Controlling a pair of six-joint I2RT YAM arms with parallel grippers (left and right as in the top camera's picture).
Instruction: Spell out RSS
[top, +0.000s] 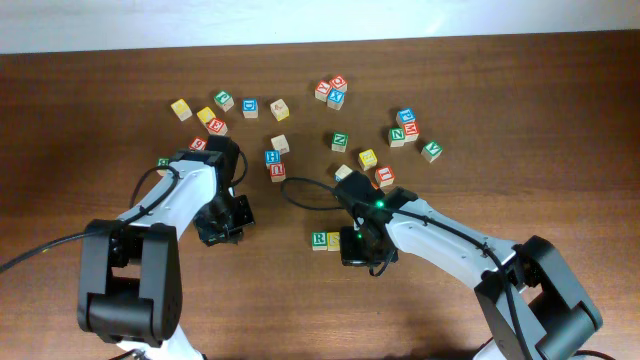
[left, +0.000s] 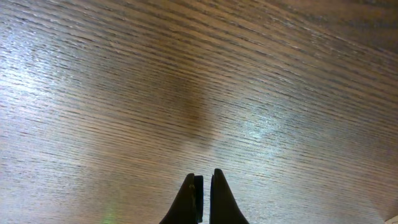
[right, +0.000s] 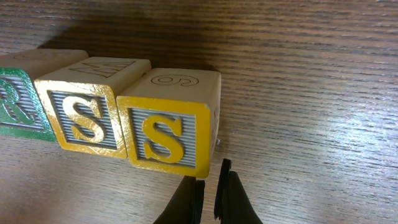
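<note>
Probably light, rigid, slick: R block (right: 15, 102), S block (right: 81, 118), last S block (right: 165, 137); grip across flat sides. Right claw (right: 211, 186), five o'clock of last, pressed together, empty; left claw (left: 202, 193) likewise.

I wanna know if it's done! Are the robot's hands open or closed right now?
Left gripper: shut, holding nothing.
Right gripper: shut, holding nothing, by the last S cube.

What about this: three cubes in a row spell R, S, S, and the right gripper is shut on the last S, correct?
No. In the right wrist view the right gripper is shut on nothing, just off the last S cube. The R cube and middle S cube before it complete the row.
</note>
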